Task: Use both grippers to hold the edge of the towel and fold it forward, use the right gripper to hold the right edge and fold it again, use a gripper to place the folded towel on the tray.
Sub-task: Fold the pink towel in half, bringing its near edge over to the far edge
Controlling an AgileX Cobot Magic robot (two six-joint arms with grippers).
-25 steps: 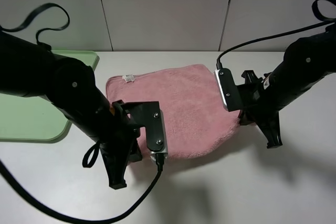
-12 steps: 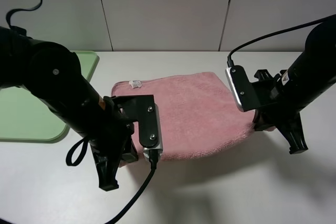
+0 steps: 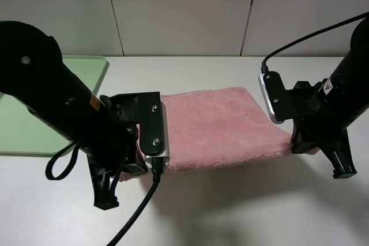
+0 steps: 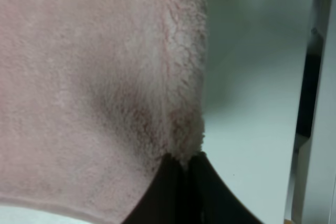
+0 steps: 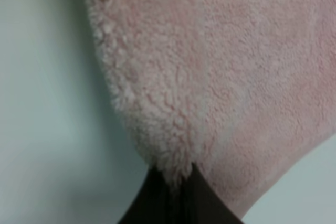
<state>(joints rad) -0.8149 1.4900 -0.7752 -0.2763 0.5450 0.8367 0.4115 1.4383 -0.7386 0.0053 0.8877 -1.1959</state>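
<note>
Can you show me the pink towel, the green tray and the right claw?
the towel (image 3: 219,122): high view, middle of cloth.
the tray (image 3: 23,136): high view, bare floor.
the right gripper (image 5: 173,187): right wrist view, between its fingertips.

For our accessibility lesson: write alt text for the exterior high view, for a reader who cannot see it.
A pink towel is stretched over a white table, the left pincer and the right pincer each gripping a near corner. A pale-green tray lies at the far left, partly behind the black left arm.
</note>
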